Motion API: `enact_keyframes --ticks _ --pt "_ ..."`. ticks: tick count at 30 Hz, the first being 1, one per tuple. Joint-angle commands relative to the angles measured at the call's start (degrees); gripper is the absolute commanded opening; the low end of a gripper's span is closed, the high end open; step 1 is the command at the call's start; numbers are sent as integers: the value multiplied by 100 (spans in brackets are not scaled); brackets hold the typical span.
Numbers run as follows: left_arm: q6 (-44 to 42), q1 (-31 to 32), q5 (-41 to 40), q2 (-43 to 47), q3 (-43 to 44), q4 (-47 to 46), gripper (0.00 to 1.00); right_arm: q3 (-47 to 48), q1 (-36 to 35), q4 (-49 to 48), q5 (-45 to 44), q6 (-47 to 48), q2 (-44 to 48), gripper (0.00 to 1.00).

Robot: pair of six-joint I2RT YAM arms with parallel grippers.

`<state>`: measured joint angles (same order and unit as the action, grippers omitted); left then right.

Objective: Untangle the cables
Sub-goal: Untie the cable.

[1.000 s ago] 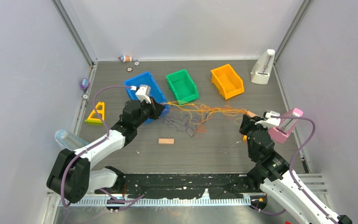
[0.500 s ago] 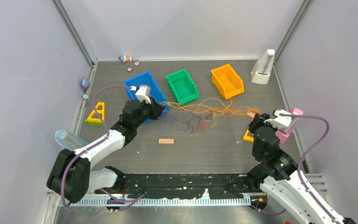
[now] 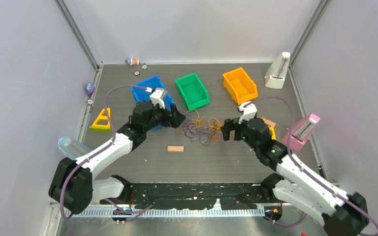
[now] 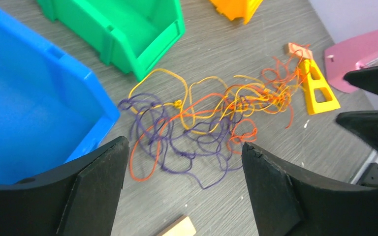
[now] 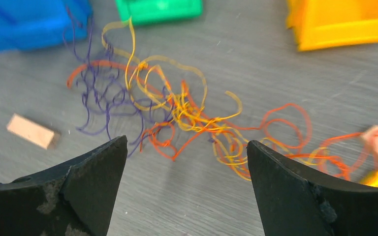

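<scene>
Cables (image 3: 203,127) are lying on the table between the two arms, and honestly they're looking like one loose heap rather than separate strands. Starting nearest the arm bases, a small wooden block (image 3: 175,148) is sitting just in front of the heap. Next up, the left gripper (image 3: 178,118) is hovering at the heap's left edge and the right gripper (image 3: 226,132) is facing it from the right edge. Both are standing with jaws spread wide and gripping nothing at all; the wires are just showing on the table through the gaps.

Purple strands are bunching on the left near the blue bin (image 3: 150,93), while orange and yellow ones are trailing off right toward a yellow wedge (image 4: 317,86). In the middle they're all crossing over each other. Farther back, the green bin (image 3: 193,90) and orange bin (image 3: 239,85) are sitting with no wire showing in them.

I'd guess the job is partway at best: the heap is looking loose enough to work, but no strand is lying free yet.
</scene>
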<state>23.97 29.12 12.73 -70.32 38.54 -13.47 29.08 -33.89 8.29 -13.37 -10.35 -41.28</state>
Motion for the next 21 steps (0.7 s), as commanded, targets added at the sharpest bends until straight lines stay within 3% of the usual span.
enact_keyframes --ticks 1,8,12,21 --pt "-239 -12 -429 433 71 1287 82 394 16 -694 1119 278 -1137 95" --pt "-507 76 -390 495 -78 1835 65 1085 14 -1107 1195 186 -2870 89" --pt "-548 576 -566 139 111 1916 59 1136 18 -1553 986 102 -3386 89" --pt "-961 1473 -1020 -938 895 2369 57 671 23 -2439 487 -202 -3901 88"
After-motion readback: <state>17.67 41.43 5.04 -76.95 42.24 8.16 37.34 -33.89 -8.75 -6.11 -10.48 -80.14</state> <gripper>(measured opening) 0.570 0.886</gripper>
